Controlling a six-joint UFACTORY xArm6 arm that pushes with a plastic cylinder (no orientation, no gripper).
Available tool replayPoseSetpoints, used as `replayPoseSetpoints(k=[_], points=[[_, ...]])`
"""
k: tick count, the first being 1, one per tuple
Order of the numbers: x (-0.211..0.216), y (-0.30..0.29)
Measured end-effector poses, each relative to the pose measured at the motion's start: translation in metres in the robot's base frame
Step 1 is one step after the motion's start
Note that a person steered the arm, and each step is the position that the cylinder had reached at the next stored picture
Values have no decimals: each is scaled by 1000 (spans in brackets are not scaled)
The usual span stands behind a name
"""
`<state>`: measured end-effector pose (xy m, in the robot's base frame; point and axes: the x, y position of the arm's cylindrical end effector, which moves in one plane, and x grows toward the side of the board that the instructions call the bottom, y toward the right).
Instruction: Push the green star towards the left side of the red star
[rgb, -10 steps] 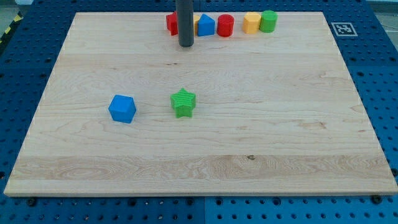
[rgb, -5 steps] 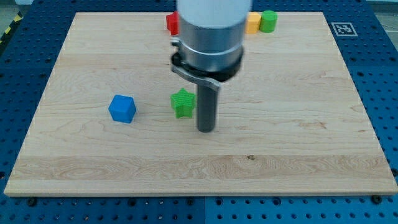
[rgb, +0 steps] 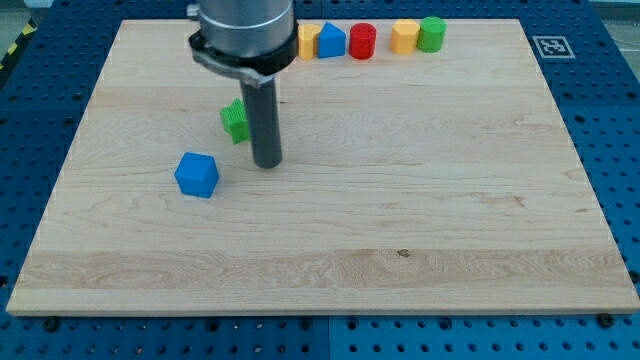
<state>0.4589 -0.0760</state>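
Pressing the green star (rgb: 234, 120) from its right, my tip (rgb: 267, 164), a gripless tool, holds nothing.

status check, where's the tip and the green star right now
My tip on the board, just right of and below the green star. Red star hidden behind the arm. Blue cube sits lower left, off the path.

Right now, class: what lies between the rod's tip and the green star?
Nothing: in the camera view my tip sits right beside the green star, at its lower right.
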Motion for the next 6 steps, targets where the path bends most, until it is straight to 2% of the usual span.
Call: replayPoseSetpoints(k=[1,2,3,5,6], points=[[-31,-35],[-84,-57],[-118,-58],[-48,-43],[-52,-10]])
